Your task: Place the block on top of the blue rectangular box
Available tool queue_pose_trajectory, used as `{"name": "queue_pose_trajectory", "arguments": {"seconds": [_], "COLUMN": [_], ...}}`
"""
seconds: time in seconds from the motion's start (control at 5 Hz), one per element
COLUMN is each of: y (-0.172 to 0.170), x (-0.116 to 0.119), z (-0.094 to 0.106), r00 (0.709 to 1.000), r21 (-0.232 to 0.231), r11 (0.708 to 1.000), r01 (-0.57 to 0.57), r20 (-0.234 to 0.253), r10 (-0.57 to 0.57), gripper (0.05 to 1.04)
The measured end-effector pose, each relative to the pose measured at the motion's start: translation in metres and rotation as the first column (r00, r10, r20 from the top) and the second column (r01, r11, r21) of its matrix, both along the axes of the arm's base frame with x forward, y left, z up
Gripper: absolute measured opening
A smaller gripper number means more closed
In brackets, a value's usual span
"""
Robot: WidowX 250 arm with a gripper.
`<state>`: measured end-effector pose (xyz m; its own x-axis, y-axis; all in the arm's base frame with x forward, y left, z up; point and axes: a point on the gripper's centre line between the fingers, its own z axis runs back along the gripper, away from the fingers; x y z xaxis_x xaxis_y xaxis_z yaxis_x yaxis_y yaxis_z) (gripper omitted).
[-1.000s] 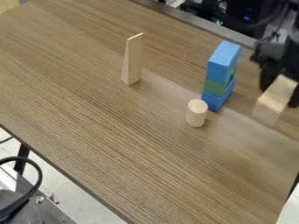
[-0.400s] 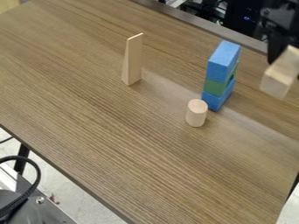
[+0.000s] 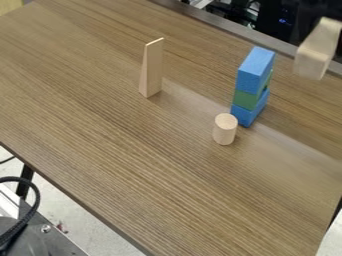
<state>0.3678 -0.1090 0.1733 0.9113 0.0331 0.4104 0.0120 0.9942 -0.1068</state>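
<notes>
Gripper (image 3: 326,30): I have it closed around the wooden block (image 3: 312,61), upper right.
Load: aloft and tilted, apart from the blue box (image 3: 254,75).
Stack: blue box atop a green block (image 3: 246,99), over a lower blue block (image 3: 243,116).
Nearby: upright wooden cylinder (image 3: 225,131).
Farther left: I see a standing wooden wedge (image 3: 153,70).

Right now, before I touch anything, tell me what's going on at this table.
The robot appears to be carrying a pale wooden block, which is in the air at the upper right. It isn't on the blue rectangular box yet; that box tops a stack, above a green block and a lower blue block. A small wooden cylinder and a tall wooden wedge stand on the table.
</notes>
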Motion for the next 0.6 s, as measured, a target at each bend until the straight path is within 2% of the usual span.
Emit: {"name": "queue_pose_trajectory", "arguments": {"seconds": [0.2, 0.4, 0.6], "y": [0.013, 0.021, 0.031], "x": [0.011, 0.017, 0.019], "z": [-0.005, -0.007, -0.016], "r00": [0.998, 0.995, 0.988], "r21": [-0.046, -0.073, -0.077], "r11": [0.999, 0.997, 0.996], "r01": [-0.021, -0.029, -0.045], "r20": [-0.052, -0.095, -0.149], "r10": [0.019, 0.022, 0.033], "gripper": [0.576, 0.576, 0.576]}}
